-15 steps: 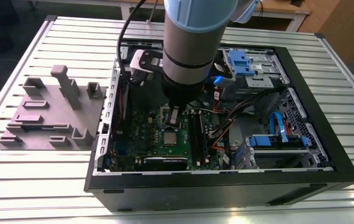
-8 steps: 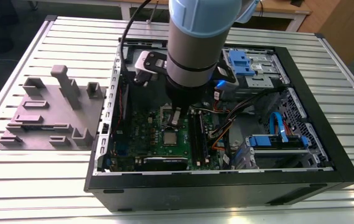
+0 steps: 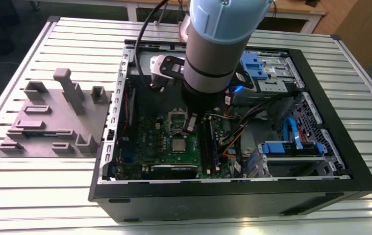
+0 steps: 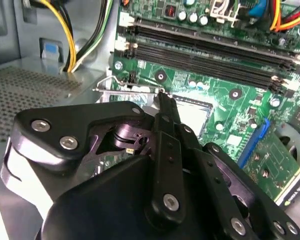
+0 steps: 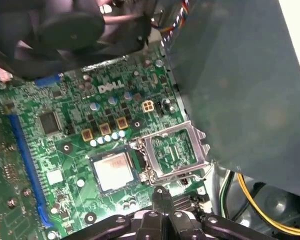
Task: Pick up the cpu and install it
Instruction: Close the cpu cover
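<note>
- CPU: small flat square chip with a pale silver top, lying face up and level in the socket on the motherboard. Square, so no long axis; its edges run parallel to the socket edges. In the exterior view it shows as a pale square near the middle of the board.
- Bracket: metal load frame swung open, lying flat just beside the CPU, hinged along the edge between them; green board visible through its window.
- Gripper: black fingers drawn together with no visible gap and nothing held between them. The tips sit just off the bracket and CPU corner, above the board. In the second wrist view the fingertips point at the socket area; in the exterior view the gripper hangs below the arm, inside the case.
- Case: black computer tower lying on its side, side panel off, interior facing up. Holds the green motherboard, memory slots, coloured cables and blue drive fittings.
- Block: grey-mauve plastic piece with upright posts, on the exterior view's left of the case, apart from it.
- Table: ribbed pale metal surface carrying case and block.
- Room: wooden furniture behind the table in the exterior view.
</note>
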### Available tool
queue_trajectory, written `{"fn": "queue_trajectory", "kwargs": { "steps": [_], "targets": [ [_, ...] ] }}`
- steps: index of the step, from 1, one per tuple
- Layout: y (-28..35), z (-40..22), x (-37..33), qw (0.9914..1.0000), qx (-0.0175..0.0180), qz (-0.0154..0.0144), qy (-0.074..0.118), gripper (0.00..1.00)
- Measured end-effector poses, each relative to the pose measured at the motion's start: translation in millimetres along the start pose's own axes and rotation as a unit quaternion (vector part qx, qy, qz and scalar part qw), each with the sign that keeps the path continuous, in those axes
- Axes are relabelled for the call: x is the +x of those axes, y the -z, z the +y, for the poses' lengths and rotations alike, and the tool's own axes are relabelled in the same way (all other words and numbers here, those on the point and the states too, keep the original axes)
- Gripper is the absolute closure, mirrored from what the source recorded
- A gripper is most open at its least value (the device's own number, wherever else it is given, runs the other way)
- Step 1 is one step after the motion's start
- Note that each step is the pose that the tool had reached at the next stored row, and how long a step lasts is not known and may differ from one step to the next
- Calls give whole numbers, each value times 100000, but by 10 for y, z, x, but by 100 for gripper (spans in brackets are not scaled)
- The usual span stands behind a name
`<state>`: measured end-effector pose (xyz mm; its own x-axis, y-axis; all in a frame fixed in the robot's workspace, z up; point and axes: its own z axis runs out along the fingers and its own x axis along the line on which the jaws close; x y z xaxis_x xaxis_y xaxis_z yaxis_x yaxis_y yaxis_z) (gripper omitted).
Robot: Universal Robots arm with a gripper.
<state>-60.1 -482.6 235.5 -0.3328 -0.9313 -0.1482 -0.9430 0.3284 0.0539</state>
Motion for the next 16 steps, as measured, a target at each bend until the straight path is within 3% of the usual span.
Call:
{"fn": "queue_trajectory", "kwargs": {
  "steps": [3, 7, 10, 12, 14, 15, 16],
  "targets": [
    [-21, -2, 1, 99977, 325, -104, -2122, 89],
    [-41, -3, 4, 99878, 729, -233, -4876, 89],
    [-52, -2, 3, 99848, 569, -256, -5472, 89],
    [-56, -2, 4, 99836, 150, -393, -5709, 89],
    [-57, -3, 4, 99821, -463, -1196, -5837, 89],
    [-57, -3, 4, 99808, -789, -1827, -5868, 89],
    [-57, -3, 4, 99785, -1153, -2645, -5880, 89]
  ]
}}
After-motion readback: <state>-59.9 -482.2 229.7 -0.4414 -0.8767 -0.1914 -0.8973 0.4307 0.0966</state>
